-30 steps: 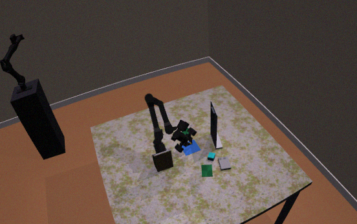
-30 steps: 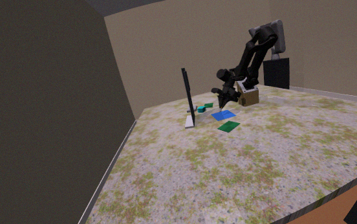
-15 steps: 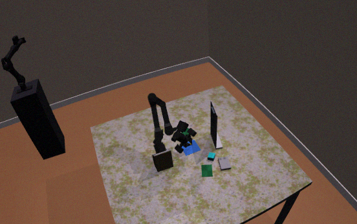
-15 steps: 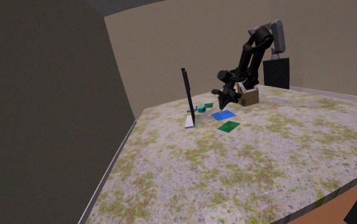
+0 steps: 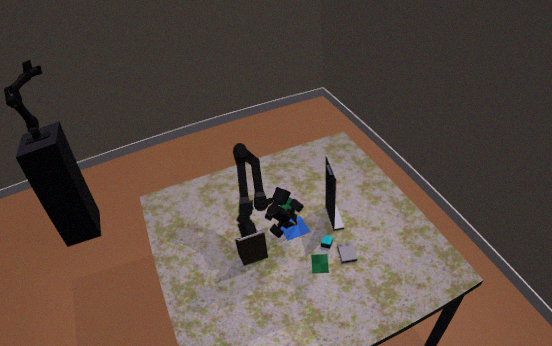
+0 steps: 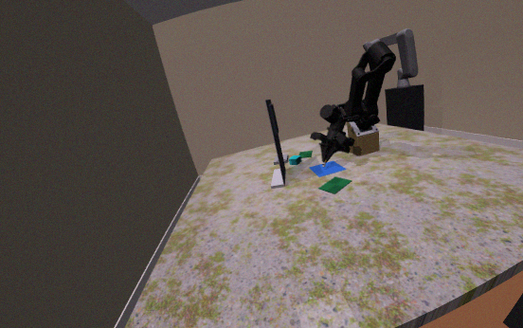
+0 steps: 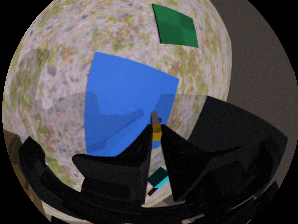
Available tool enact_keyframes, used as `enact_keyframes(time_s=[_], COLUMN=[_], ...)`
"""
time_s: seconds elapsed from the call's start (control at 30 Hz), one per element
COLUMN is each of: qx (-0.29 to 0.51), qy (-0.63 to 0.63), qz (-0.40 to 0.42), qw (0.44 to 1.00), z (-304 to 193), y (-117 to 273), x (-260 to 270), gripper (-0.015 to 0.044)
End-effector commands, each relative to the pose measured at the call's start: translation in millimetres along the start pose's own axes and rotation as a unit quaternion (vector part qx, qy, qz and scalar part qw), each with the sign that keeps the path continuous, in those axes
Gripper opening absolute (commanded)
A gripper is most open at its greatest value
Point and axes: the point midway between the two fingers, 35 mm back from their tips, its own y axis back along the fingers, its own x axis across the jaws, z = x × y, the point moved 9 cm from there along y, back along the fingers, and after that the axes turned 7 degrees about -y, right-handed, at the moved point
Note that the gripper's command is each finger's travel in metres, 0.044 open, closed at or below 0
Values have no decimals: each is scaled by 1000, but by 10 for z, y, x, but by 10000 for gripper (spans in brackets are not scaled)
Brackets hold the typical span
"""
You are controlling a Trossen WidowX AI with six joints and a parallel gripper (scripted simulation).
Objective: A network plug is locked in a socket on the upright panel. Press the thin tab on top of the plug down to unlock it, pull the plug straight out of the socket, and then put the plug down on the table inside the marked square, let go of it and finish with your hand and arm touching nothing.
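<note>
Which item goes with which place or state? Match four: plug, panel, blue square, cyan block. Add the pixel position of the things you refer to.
1. plug (image 7: 156,133)
2. upright panel (image 5: 330,192) (image 6: 274,135)
3. blue square (image 5: 299,229) (image 6: 335,168) (image 7: 117,95)
4. cyan block (image 5: 327,241) (image 6: 295,160)

A. flat on the table, under the pincer (image 5: 294,223) (image 6: 325,163) (image 7: 156,128)
B. held between the pincer's fingers
C. on the table, between panel and a green square (image 5: 320,263) (image 6: 306,154)
D. standing on a pale foot (image 5: 338,220) (image 6: 278,178)

Pairs: 1-B, 2-D, 3-A, 4-C

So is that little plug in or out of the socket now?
Out: the pincer grips the plug over the blue square, away from the upright panel.
</note>
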Motion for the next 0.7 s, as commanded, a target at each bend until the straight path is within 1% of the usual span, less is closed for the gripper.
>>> enact_keyframes(time_s=[0.0,0.67], qx=[2,-1], qy=[-3,-4], qz=[-1,-4], qw=[1000,1000], z=[2,21], y=[-13,-59], x=[18,75], gripper=[0,0])
